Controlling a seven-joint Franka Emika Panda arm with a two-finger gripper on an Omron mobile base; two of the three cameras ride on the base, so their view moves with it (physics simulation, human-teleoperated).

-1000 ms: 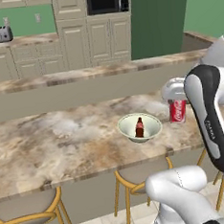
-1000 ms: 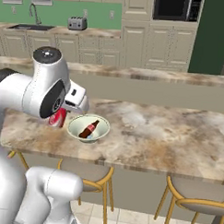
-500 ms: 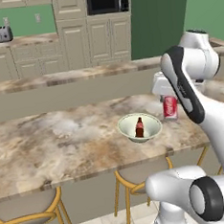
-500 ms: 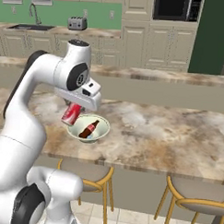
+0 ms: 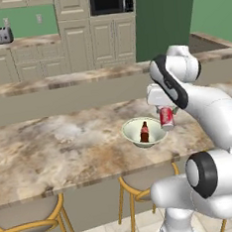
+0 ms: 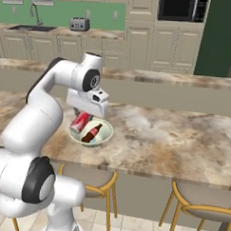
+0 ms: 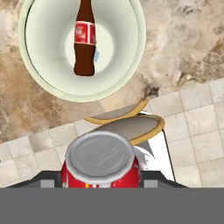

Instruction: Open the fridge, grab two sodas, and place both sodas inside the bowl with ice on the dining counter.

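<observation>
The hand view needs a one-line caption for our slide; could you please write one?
Red soda can held beside the bowl, where the cola bottle already lies.

Two base cameras look forward and down from behind the arm, left and right, sharing the beige marbled stone counter (image 5: 66,147) and round pale bowl (image 6: 103,138); the hand camera looks closely down into it.
</observation>
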